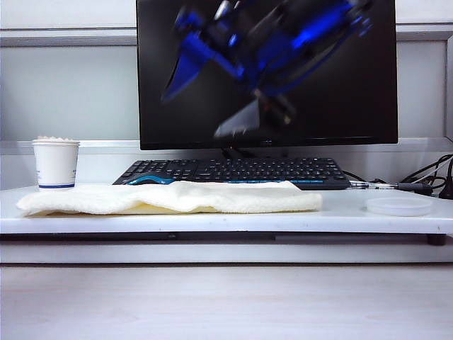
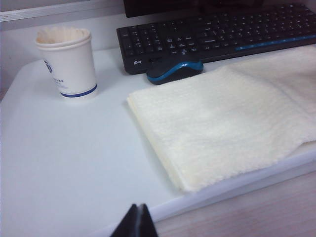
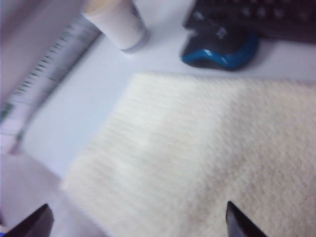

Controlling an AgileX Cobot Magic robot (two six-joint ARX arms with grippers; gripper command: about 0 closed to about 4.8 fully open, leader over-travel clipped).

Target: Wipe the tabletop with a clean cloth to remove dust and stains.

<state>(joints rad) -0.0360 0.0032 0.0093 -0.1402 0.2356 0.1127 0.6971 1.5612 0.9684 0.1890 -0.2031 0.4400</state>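
Exterior view shows the right gripper [image 1: 233,106] blurred in mid-air before the monitor [image 1: 368,106], jaws spread wide and empty above the cloth [image 1: 170,197], which lies flat along the tabletop [image 1: 212,223] just in front of the keyboard [image 1: 233,171]. Left gripper [image 2: 136,222] hangs off the front edge, fingers together, holding nothing. A fast descent could snag the mouse [image 3: 222,47] or knock the paper cup [image 2: 69,61]; dragging the cloth may sweep the lid [image 1: 400,205] off
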